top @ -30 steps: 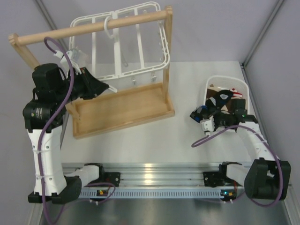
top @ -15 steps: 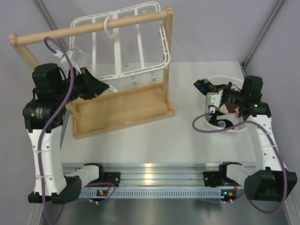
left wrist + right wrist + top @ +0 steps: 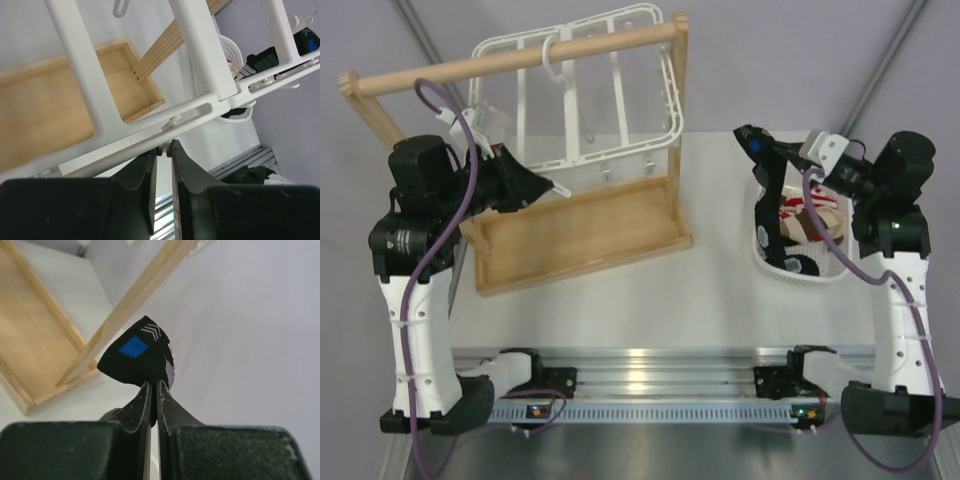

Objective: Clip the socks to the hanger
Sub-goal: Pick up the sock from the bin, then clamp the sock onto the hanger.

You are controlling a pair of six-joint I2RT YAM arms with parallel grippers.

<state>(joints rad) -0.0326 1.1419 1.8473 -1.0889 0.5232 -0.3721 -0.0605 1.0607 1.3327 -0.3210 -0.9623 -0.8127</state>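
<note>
Above the basket (image 3: 820,276), right gripper (image 3: 762,148) is clamped on the sock (image 3: 767,200), which hangs straight down. Hanger (image 3: 200,55) lies well to its left. Left gripper (image 3: 552,185) is pinched shut on the hanger's bottom rail. Right arm lifts the sock.

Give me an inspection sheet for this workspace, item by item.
Surface: white table carries the stand and the basket.
Job's things: hanger hooked over the rail of the wooden stand, no sock seen on it; black sock with a blue patch hangs above the basket.
Clutter: basket holds more fabric pieces.
Grippers: left gripper, fingers shut at the hanger's lower rail, seemingly pinching it; right gripper shut on the black sock.
Cables: purple cables run along both arms.
Surroundings: grey walls; metal rail at the near edge.
</note>
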